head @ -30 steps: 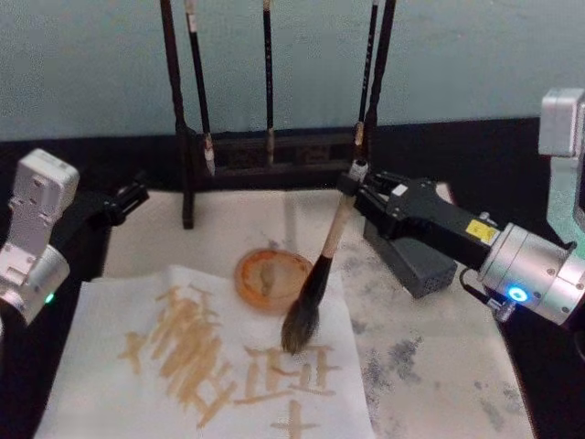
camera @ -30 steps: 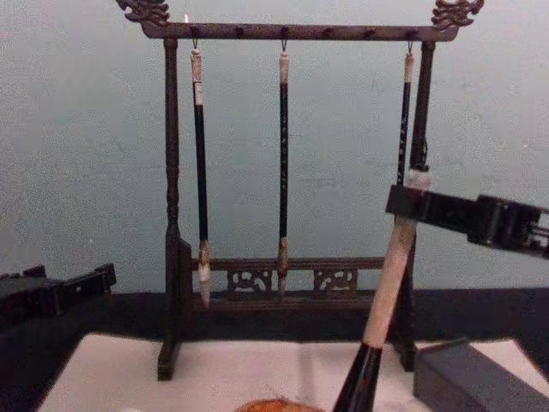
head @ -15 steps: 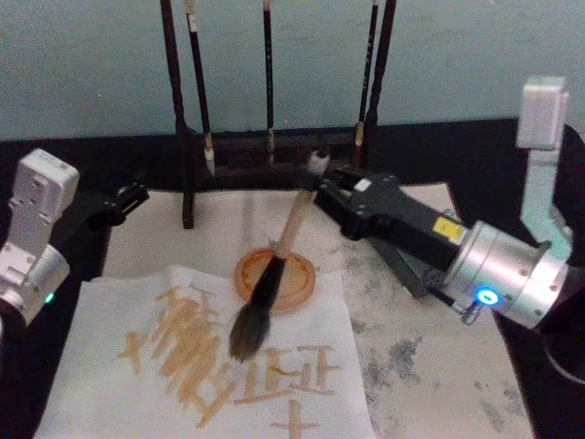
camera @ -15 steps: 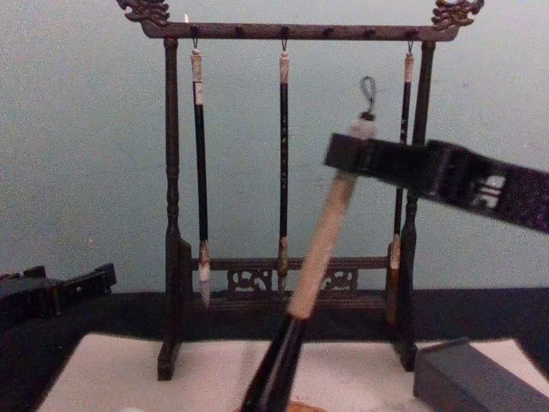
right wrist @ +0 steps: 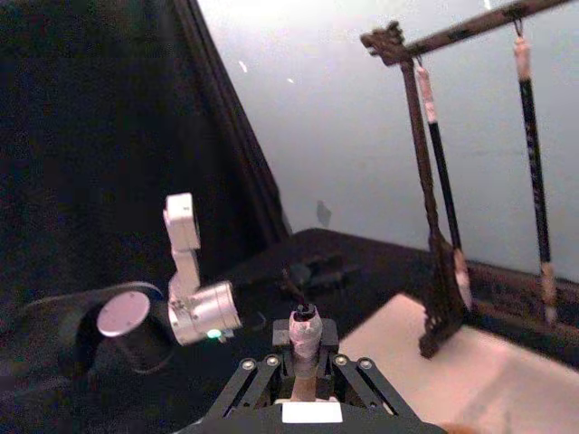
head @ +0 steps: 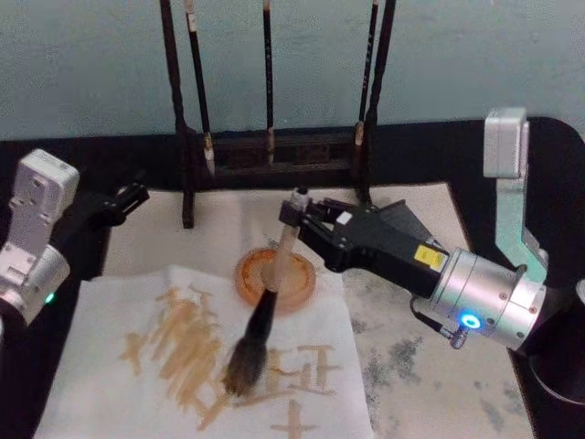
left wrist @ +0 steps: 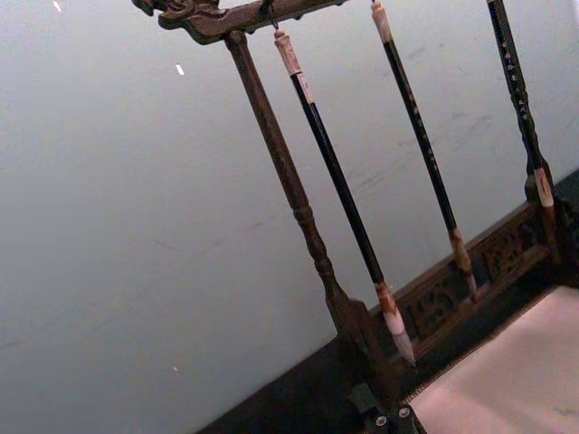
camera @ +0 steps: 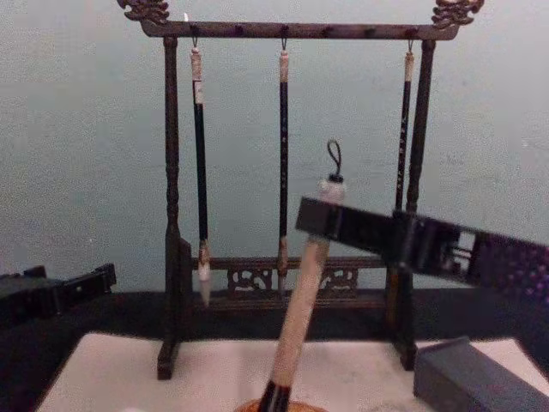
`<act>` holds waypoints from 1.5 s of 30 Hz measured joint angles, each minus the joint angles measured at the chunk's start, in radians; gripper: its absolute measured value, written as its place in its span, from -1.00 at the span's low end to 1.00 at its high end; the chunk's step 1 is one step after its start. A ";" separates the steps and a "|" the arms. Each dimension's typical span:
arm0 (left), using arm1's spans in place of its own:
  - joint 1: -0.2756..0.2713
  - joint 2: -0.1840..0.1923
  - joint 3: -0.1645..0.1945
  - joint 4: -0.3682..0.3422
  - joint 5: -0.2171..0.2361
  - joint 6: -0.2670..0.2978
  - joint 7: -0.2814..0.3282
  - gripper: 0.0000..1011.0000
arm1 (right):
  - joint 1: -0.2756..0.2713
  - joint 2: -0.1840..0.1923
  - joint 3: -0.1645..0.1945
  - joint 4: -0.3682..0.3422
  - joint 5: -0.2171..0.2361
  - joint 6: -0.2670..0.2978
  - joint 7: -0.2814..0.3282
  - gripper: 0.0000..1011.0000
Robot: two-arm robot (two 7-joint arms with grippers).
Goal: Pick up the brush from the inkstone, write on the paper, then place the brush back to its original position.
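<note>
The brush point(head: 265, 309) is clenched by the right tool point(head: 294, 218), bristles above the paper point(head: 101, 402); writing is judged not underway, its return undone. The left tool point(head: 123, 199) is parked at left.

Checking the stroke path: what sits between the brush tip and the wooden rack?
Head view: a round orange dish, crossed by the brush held in the right gripper.

One brush point(head: 261, 315), three thin brushes point(camera: 282, 154), one rack point(camera: 171, 172), one paper point(head: 96, 315)
</note>
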 joint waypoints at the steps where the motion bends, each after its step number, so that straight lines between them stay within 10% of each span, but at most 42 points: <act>1: 0.000 0.000 0.000 0.000 0.000 0.000 0.000 0.98 | -0.003 0.002 0.001 0.005 -0.001 0.000 -0.001 -0.66; 31: 0.000 0.000 0.000 0.000 0.000 0.000 0.000 0.98 | -0.043 0.046 0.097 0.026 0.024 -0.017 -0.017 -0.66; 45: 0.000 0.000 0.000 0.000 0.000 0.000 0.000 0.98 | -0.047 0.014 0.153 -0.025 0.125 -0.018 -0.077 -0.66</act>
